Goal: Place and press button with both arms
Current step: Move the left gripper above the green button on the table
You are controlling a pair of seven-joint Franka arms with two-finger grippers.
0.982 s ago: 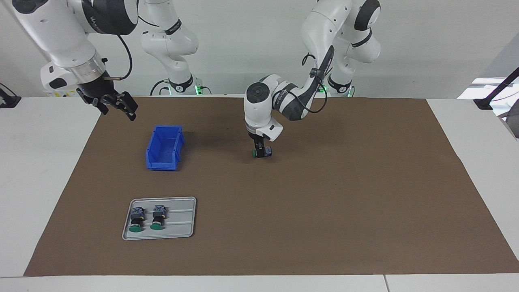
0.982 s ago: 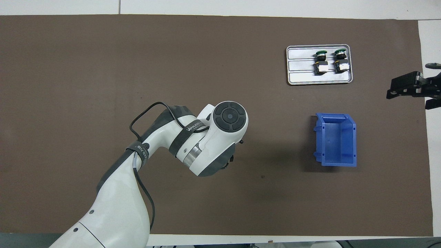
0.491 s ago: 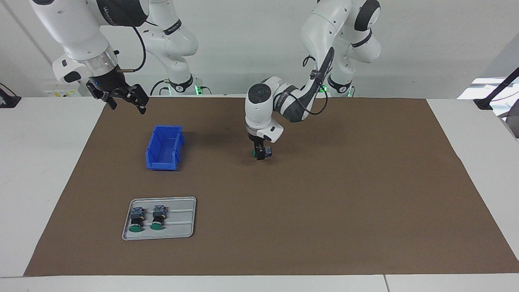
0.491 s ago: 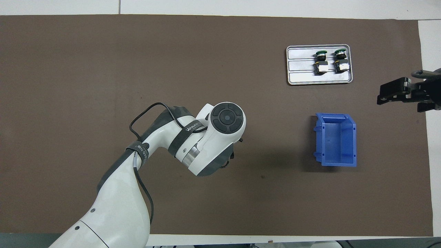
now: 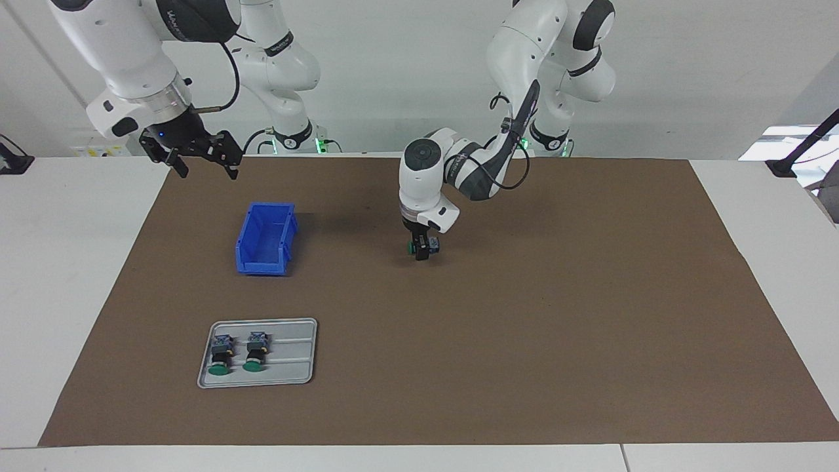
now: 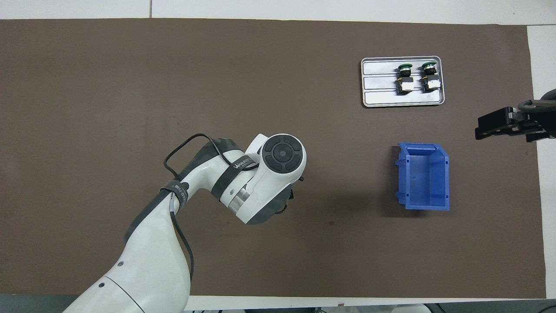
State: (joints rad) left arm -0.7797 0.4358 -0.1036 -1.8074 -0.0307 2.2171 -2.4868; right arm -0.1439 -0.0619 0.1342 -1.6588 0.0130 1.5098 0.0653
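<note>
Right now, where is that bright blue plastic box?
The blue bin sits empty on the brown mat toward the right arm's end of the table, nearer to the robots than the metal tray holding two buttons.

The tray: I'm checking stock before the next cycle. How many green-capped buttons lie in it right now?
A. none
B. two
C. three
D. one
B: the tray holds two buttons, one beside the other, while the third button is at the left gripper, down at the mat in the middle of the table.
</note>
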